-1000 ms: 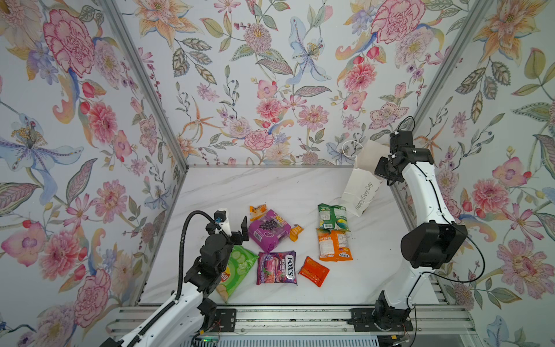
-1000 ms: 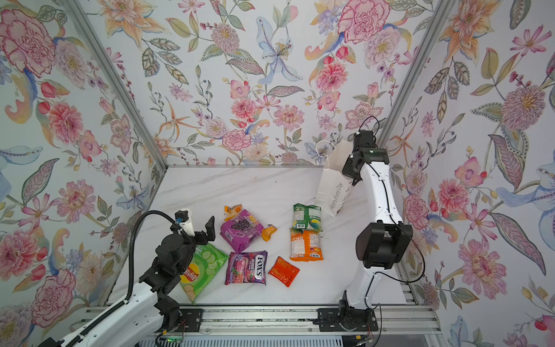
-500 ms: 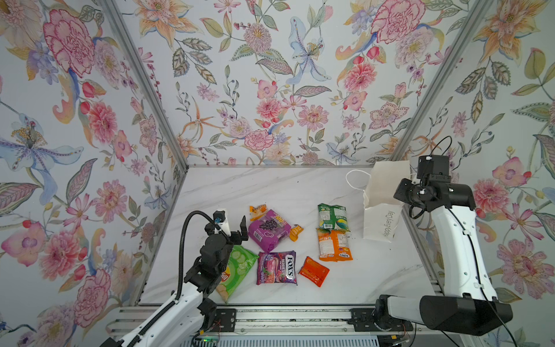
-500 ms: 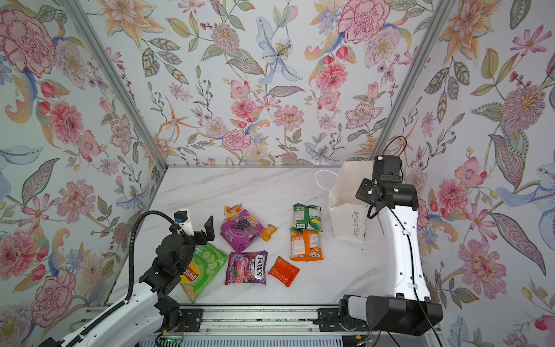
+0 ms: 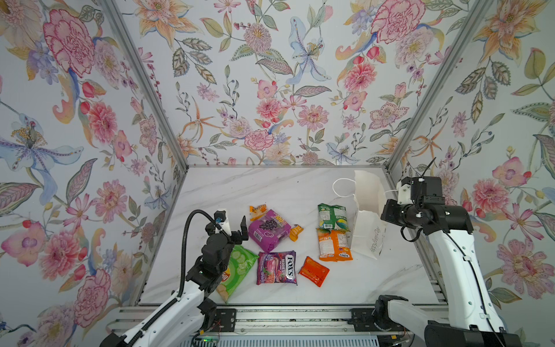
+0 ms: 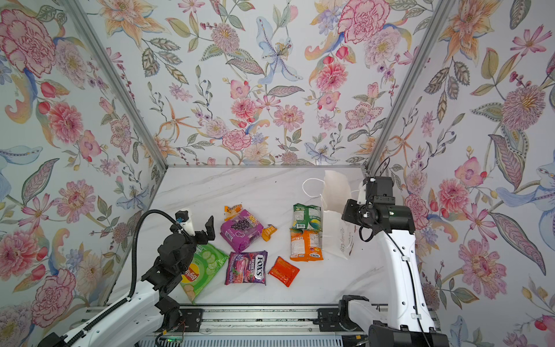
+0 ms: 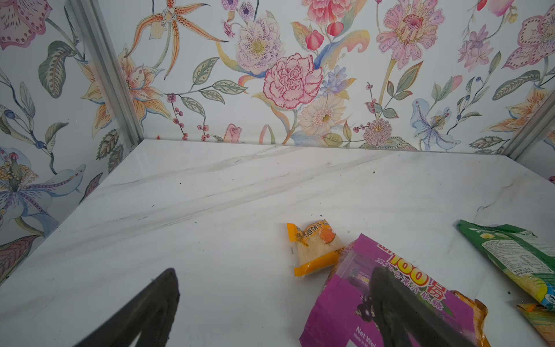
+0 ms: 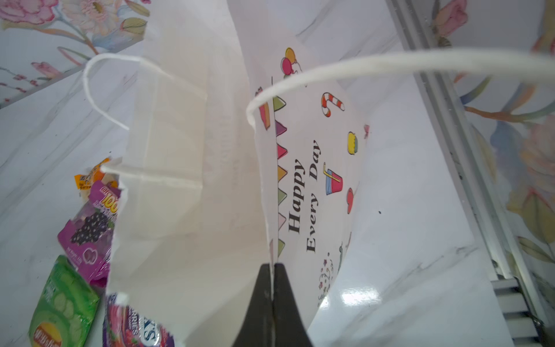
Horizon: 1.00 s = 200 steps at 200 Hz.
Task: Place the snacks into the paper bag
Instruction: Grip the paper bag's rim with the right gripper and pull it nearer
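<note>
Paper bag [image 5: 368,231] pulled in beside the snacks [image 5: 276,267]; packing can likely start
Lower left, the left gripper [image 5: 233,225] hangs wide open and empty by the purple grape packet [image 5: 270,229]; right of centre, the right gripper [image 8: 273,270] pinches the bag's rim, now shifted from the far corner to just beside the orange FOX'S packet [image 5: 333,245].

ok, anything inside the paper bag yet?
Only bare white inner walls show in the paper bag, pinched at its rim by the right gripper. Its bottom is hidden.
</note>
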{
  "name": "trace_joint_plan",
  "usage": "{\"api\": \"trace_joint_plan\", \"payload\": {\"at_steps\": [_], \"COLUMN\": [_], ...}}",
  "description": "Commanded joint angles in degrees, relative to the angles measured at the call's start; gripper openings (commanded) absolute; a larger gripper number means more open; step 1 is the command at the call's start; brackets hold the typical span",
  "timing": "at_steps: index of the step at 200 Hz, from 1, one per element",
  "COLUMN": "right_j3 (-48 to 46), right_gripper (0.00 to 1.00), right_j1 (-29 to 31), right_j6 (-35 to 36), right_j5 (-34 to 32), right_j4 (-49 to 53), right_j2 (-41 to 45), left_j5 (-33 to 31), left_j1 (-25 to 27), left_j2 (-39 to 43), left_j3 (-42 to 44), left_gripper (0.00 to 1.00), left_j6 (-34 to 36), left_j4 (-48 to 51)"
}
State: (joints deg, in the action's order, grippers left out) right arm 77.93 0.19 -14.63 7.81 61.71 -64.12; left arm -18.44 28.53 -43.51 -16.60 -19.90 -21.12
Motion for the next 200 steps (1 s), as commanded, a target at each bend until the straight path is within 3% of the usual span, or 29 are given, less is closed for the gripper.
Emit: {"api": "trace_joint_plan", "payload": {"at_steps": [1,28,53,102,126,157,200], "right_j3": [-0.03,-0.24,-1.76,-7.71,-10.2,-12.4,-14.08], "right_gripper": [0.0,0.0,0.0,0.0,0.0,0.0,0.0], "right_j1": [3.67,6.78,5.25,-1.89,-2.96,-4.46,-4.98], "right_j6": [0.18,-1.18,-2.22,-1.96,-1.88,-4.43,-5.77], "right_j5": [6.53,6.53,0.11,1.94,1.68,2.77,4.08], "right_j4": [-1.12,-2.53,-3.23,-8.44,-10.95,-12.86,-13.42], "right_j2": [0.23,0.46,2.17,6.94,8.38,10.47,11.57], "left_j5": [0.07,0.97,0.56,-5.25,-3.55,-2.0,0.42], "left_j1": [0.29,0.28,0.27,-0.12,-2.21,-3.9,-6.16], "left_j2": [0.35,-0.25,-3.42,-13.3,-14.01,-10.68,-5.53], "left_j3": [-0.92,-4.42,-11.09,-28.76,-33.73,-32.95,-23.33], "left_gripper": [0.99,0.99,0.99,0.99,0.99,0.99,0.99], "left_j6": [-0.17,-2.91,-8.13,-19.01,-25.82,-33.83,-46.09], "left_j4": [0.26,5.0,15.06,48.25,62.17,71.57,73.72]}}
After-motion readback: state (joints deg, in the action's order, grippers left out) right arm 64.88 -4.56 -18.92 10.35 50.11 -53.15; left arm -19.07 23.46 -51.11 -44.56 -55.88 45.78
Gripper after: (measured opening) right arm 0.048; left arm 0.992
